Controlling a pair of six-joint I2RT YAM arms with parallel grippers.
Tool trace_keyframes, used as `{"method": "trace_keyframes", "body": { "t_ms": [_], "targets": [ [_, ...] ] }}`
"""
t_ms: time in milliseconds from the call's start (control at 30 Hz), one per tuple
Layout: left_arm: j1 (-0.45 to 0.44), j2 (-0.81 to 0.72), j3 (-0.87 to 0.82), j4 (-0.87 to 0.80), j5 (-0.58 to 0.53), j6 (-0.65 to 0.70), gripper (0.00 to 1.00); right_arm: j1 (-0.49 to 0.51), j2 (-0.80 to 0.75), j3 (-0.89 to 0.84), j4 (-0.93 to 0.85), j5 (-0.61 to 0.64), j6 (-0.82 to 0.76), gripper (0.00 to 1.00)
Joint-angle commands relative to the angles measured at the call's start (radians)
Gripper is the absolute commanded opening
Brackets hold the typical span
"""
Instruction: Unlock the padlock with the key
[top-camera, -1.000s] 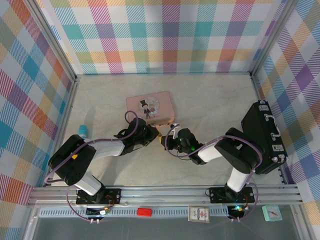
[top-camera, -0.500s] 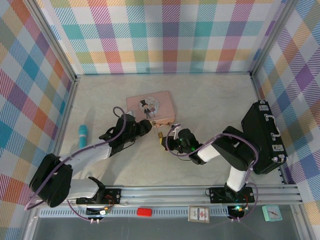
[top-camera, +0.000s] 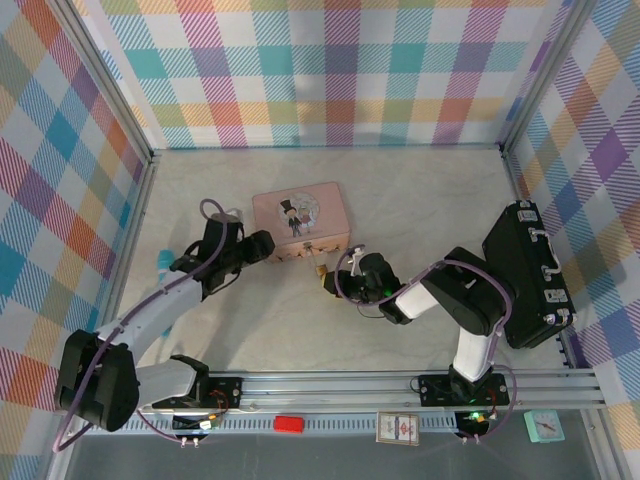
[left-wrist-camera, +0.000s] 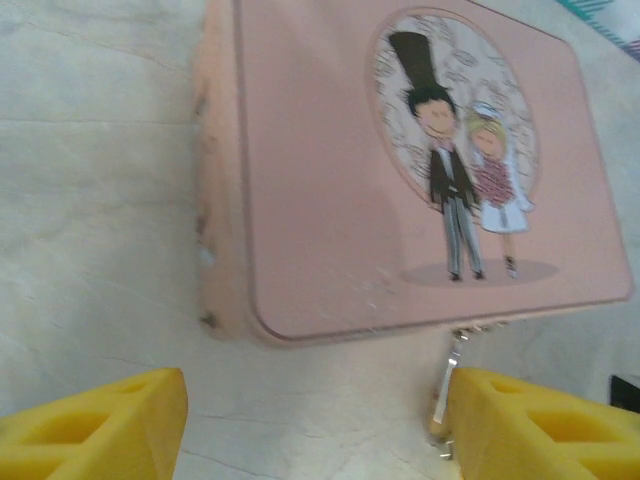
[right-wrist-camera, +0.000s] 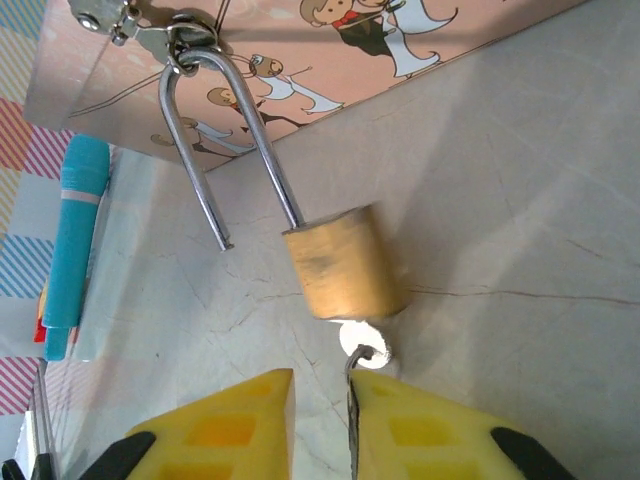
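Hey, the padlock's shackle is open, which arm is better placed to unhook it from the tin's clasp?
Probably the right. The right gripper sits right at the key in the padlock, jaws slightly apart. The left gripper, open, faces a corner of the pink tin.

Brass padlock (right-wrist-camera: 340, 272), pink tin (left-wrist-camera: 330, 200), plaid walls (top-camera: 340, 70).

Overhead view from the near edge, wrist views close and low, all sharing pink tin (top-camera: 300, 215)
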Motion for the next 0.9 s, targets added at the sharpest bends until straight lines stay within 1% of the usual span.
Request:
{"method": "trace_keyframes", "body": {
  "t_ms": [0, 133, 200, 267, 400, 467, 667, 767, 867],
  "targets": [
    [0.045, 0.02, 0.069, -0.049, 0.077, 0.093, 0.68, -0.015, -0.041, 0.022, -0.106, -0.014, -0.03, 0.25],
    [0.067, 0.057, 0.096, -0.049, 0.081, 0.127, 0.69, -0.021, -0.1, 0.045, -0.222, 0.005, -0.088, 0.26],
    [0.083, 0.097, 0.115, -0.053, 0.114, 0.154, 0.7, -0.023, -0.133, 0.065, -0.31, 0.021, -0.126, 0.26],
    [0.098, 0.13, 0.129, -0.055, 0.136, 0.172, 0.7, -0.028, -0.15, 0.101, -0.386, 0.011, -0.179, 0.28],
    [0.138, 0.163, 0.118, -0.001, 0.183, 0.16, 0.7, -0.033, -0.12, 0.219, -0.559, -0.059, -0.328, 0.33],
    [0.139, 0.178, 0.122, 0.008, 0.175, 0.166, 0.7, -0.033, -0.093, 0.265, -0.617, -0.068, -0.374, 0.35],
    [0.139, 0.219, 0.125, 0.054, 0.193, 0.182, 0.71, -0.034, -0.052, 0.329, -0.675, -0.025, -0.437, 0.42],
    [0.14, 0.232, 0.115, 0.064, 0.184, 0.187, 0.71, -0.034, -0.021, 0.369, -0.72, 0.006, -0.464, 0.46],
    [0.14, 0.238, 0.104, 0.085, 0.201, 0.187, 0.71, -0.034, 0.006, 0.384, -0.713, 0.01, -0.478, 0.5]
  ]
}}
